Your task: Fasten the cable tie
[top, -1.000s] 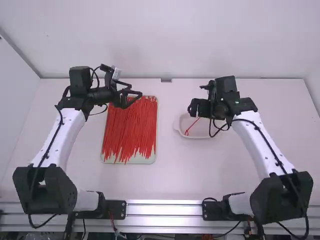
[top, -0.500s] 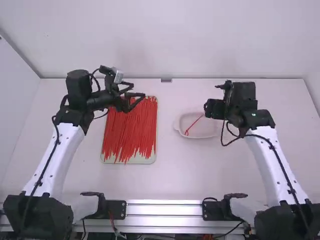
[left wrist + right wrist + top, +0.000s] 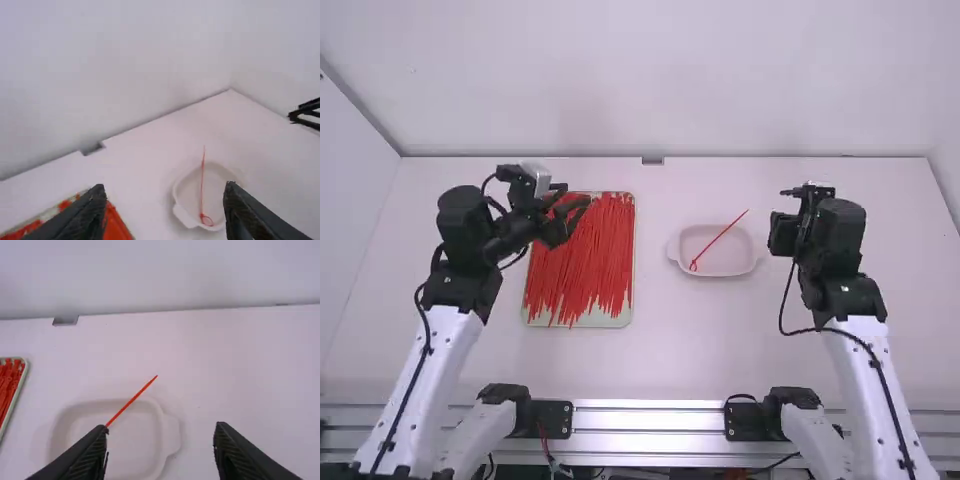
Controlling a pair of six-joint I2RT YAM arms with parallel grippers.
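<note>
Cable tie looped in white dish, tail overhanging rim — liable to flip out if brushed — left pincer, right pincer both apart.

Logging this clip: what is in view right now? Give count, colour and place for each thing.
loose cable ties: many, red, piled on the tray
tray: one, pale rim, left part of the table
looped cable tie: one, red, in the dish, tail past the far rim
dish: one, white, right of the tray
table: one, white
fitting: one, grey, table's far edge
left end effector: black, open, over the tray's far left corner
right end effector: black, open, right of the dish
</note>
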